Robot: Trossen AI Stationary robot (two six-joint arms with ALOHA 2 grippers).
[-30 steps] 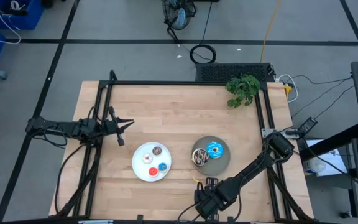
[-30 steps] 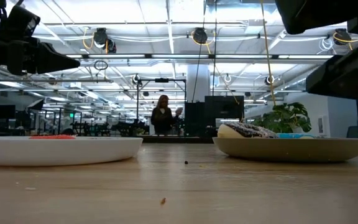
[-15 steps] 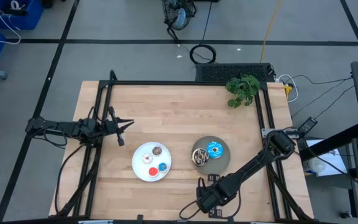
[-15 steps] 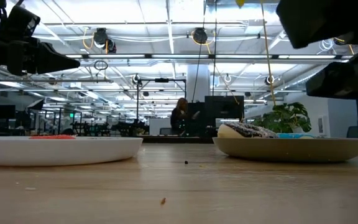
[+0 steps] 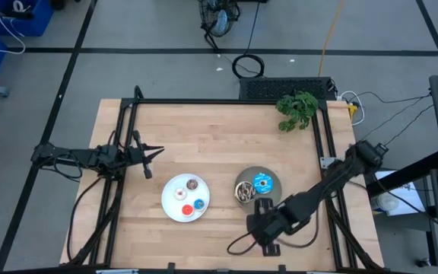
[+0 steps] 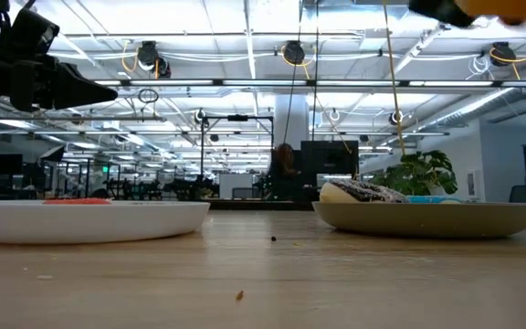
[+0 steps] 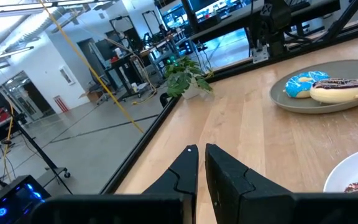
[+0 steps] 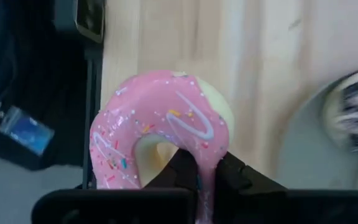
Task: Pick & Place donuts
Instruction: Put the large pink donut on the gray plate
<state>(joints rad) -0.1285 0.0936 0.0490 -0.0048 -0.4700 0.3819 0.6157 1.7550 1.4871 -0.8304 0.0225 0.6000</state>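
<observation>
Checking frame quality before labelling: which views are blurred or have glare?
Right wrist view: grey plate smeared, pink donut fairly sharp. Low view: bright ceiling lights, near table soft. High view: evenly lit, crisp. Left wrist view: clear.

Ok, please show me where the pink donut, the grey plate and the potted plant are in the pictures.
pink donut (image 8: 143, 118): right wrist view, on its pink icing beside the hole.
grey plate (image 5: 271, 195): high view, on its bare rim.
potted plant (image 5: 296, 109): high view, on its green leaves.
</observation>
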